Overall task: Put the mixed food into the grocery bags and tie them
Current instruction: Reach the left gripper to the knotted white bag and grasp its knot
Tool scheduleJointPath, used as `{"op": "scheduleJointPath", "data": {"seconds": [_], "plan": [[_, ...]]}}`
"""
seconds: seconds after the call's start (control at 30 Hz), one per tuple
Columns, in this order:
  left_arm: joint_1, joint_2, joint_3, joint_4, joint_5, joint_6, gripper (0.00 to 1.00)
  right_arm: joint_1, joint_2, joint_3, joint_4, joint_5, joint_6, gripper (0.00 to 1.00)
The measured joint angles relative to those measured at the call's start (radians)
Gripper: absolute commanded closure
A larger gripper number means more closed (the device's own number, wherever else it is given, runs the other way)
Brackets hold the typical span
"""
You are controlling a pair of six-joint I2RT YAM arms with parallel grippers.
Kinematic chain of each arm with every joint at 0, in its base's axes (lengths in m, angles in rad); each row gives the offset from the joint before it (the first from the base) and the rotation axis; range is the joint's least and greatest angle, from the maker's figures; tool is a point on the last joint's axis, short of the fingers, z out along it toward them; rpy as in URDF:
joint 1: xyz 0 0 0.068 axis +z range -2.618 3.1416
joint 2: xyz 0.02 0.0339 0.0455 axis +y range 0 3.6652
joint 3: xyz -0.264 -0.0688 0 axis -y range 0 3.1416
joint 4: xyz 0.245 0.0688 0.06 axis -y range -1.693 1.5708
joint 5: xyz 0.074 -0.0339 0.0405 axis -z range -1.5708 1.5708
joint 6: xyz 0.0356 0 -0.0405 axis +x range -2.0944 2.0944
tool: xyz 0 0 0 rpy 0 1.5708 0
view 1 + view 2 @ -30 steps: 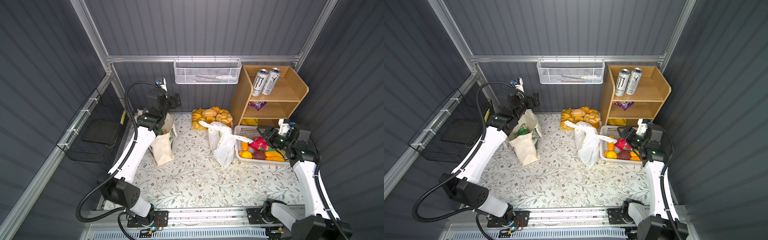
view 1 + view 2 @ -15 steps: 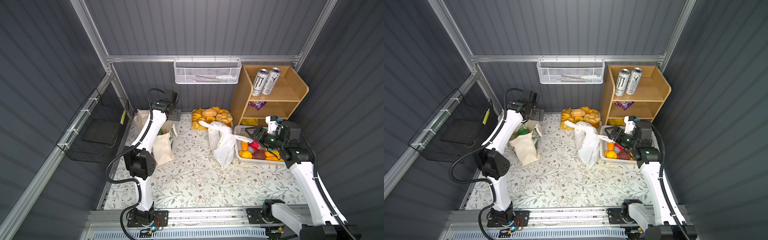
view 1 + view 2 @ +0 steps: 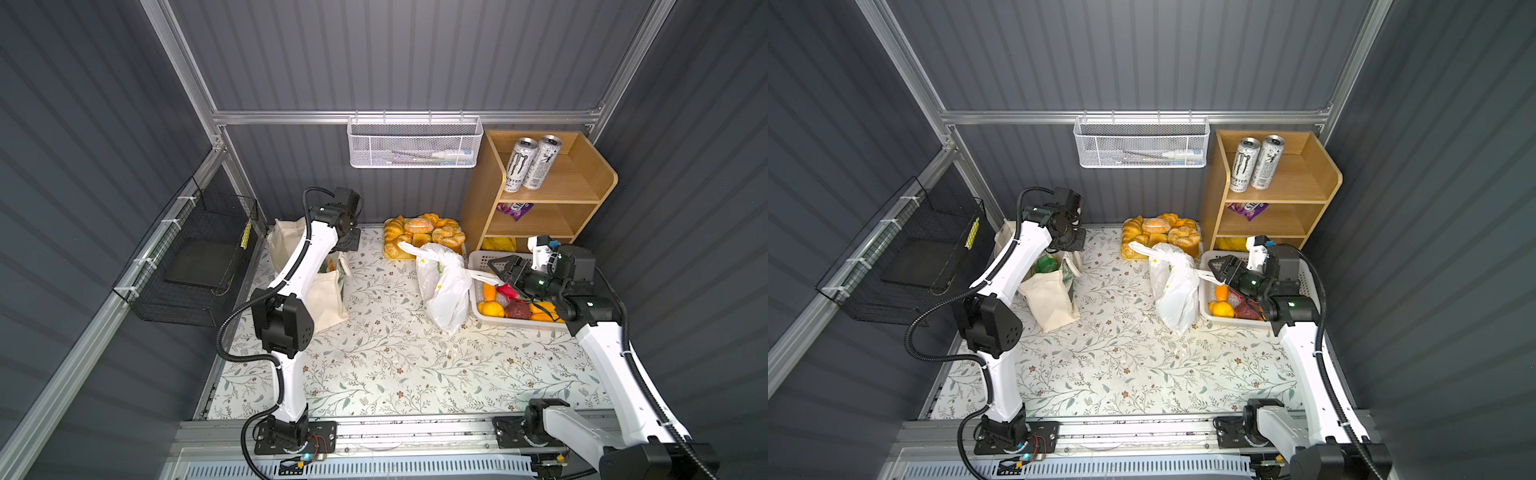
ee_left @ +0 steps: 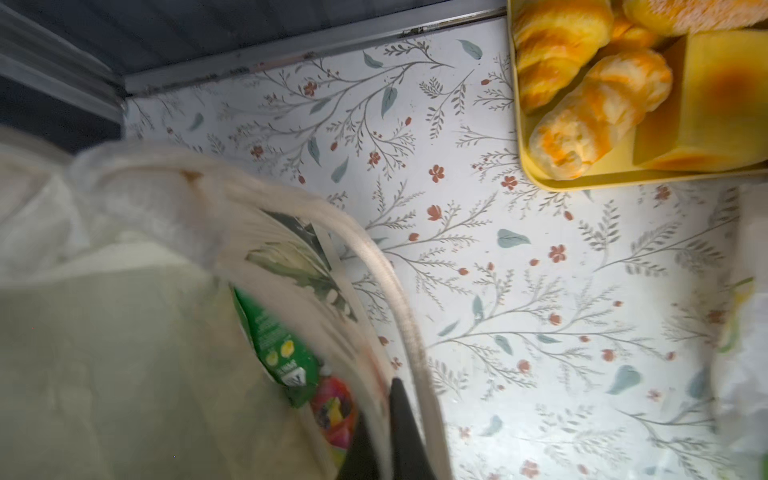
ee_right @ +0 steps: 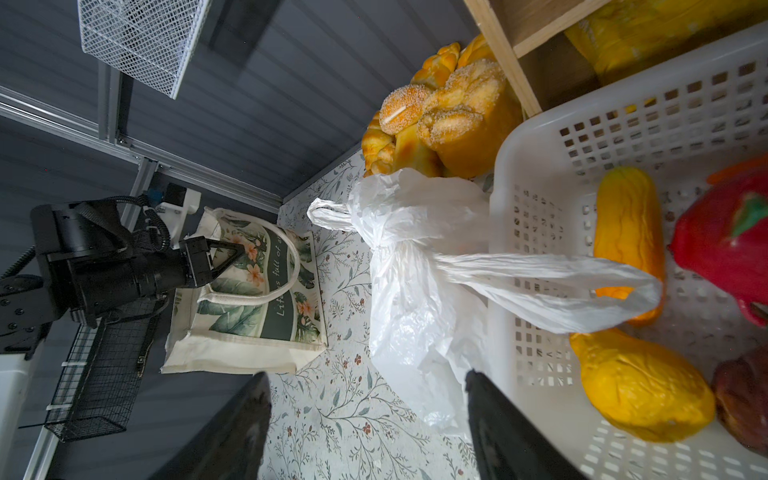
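the left gripper is closed over the mouth of the tote, which stands at the back left of the table. in the left wrist view the tote's pale top edge runs between its two dark fingers, so it looks pinched on that edge, with one strap arching just beside them. inside the tote, right next to the fingers, sit a green packet and a multicoloured packet. the right wrist view shows the same gripper tip-together at the tote's upper rim. the right gripper stands wide apart and holds nothing. it hovers over the near corner of the white basket, aimed at the plastic bag. the bag slumps on the table, touching the basket's outer wall, near the gripper but not between its fingers. one bag handle is draped over the basket rim and lies across a yellow toy; the other handle sticks out toward the bread. the rest of the loose toy produce lies in the basket: a red pepper, a second yellow piece and a dark red one. in both top views the bag lies between tote and basket, well apart from the tote.
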Motion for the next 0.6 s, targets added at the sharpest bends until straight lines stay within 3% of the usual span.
{"op": "scheduleJointPath", "data": {"seconds": [0.23,0.5,0.53,0.6], "plan": [[-0.153,-0.063,-0.069,-0.024,0.022,-0.015,1.00,0.014,0.028,0.000,0.010,0.003,-0.003,0.25],[-0.299,-0.149,-0.198,0.038,0.068,-0.125,0.97,0.034,0.061,0.000,0.015,0.021,-0.016,0.25],[-0.311,-0.154,-0.209,0.051,0.071,-0.143,0.94,0.036,0.066,0.000,0.015,0.023,-0.018,0.25],[-0.327,-0.159,-0.223,0.074,0.078,-0.172,0.76,0.037,0.071,0.000,0.015,0.027,-0.023,0.25]]}}
